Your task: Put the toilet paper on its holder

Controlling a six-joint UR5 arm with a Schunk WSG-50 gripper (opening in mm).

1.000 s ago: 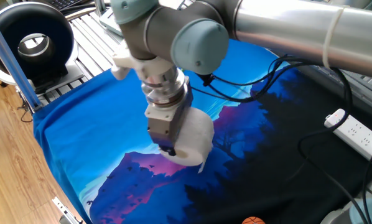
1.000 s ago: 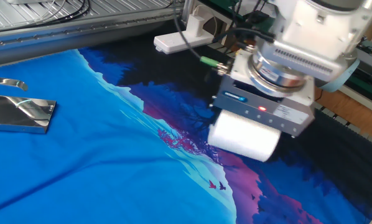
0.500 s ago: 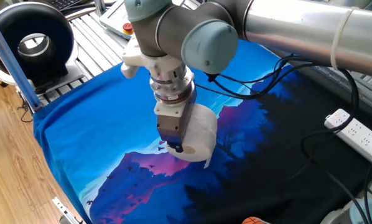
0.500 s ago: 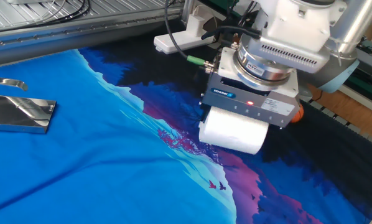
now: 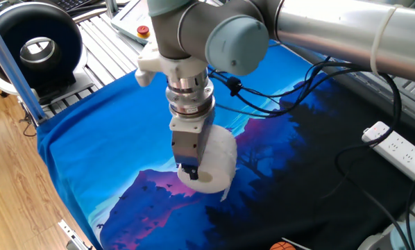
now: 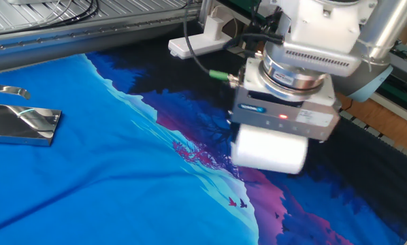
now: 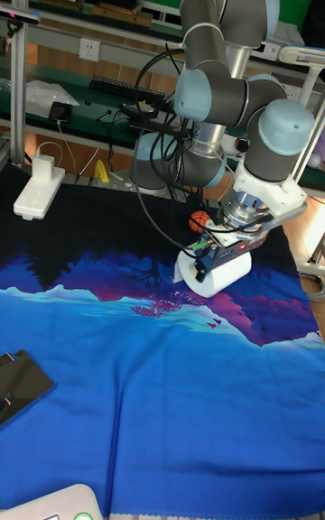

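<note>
No container is seen on the table; the holder (image 6: 23, 126) lies bare on the blue part of the printed cloth (image 6: 122, 184), well apart from the arm. The toilet paper (image 6: 269, 150) is clamped between the jaws of the gripper (image 5: 191, 170) — they are closed on the roll, its axis lying roughly level, and it is carried just above the purple band of the cloth. The wrist is pointed downward with a slight tilt, the forearm reaching in from the far side. A white power strip (image 5: 400, 148) and the black ring-shaped device (image 5: 34, 42) are left at the table's edges.
</note>
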